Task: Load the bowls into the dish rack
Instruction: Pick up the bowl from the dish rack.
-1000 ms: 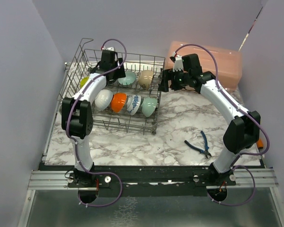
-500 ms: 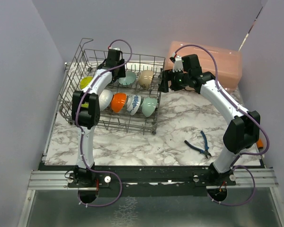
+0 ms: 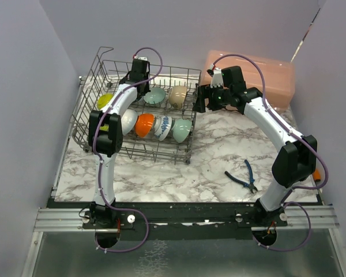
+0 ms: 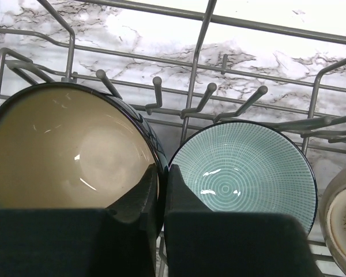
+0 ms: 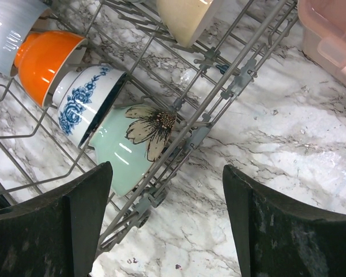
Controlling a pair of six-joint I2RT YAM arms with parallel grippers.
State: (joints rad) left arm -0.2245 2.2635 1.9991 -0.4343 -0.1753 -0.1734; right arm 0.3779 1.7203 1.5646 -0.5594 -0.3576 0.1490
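Dish rack (image 3: 155, 151): grey wire basket with upright tines, standing on the marble table (image 3: 161, 179). Front row of the rack, left to right in the top view: white bowl (image 3: 127, 121), orange bowl (image 3: 144, 124), blue-patterned white bowl (image 3: 163, 126), pale teal bowl with a painted flower (image 5: 121, 164), each set on edge among the tines. Left end of the rack: lime-yellow bowl (image 3: 104, 101). Back row of the rack: dark-rimmed bowl with a beige inside (image 4: 69, 150), teal line-patterned bowl (image 4: 242, 173) just beside it, beige bowl (image 3: 177, 95) toward the rack's right wall. Left gripper (image 4: 163, 170): inside the rack above the back row, fingers drawn together, tips over the meeting of the dark-rimmed and teal bowls; contact with the dark rim cannot be told. Right gripper (image 5: 166, 167): just outside the rack's right wall, fingers spread wide and empty. Pink lidded box (image 3: 265, 78): right of the rack, beyond the right gripper. Blue-handled pliers (image 3: 242, 176): on the table, well apart from the rack's front right corner.
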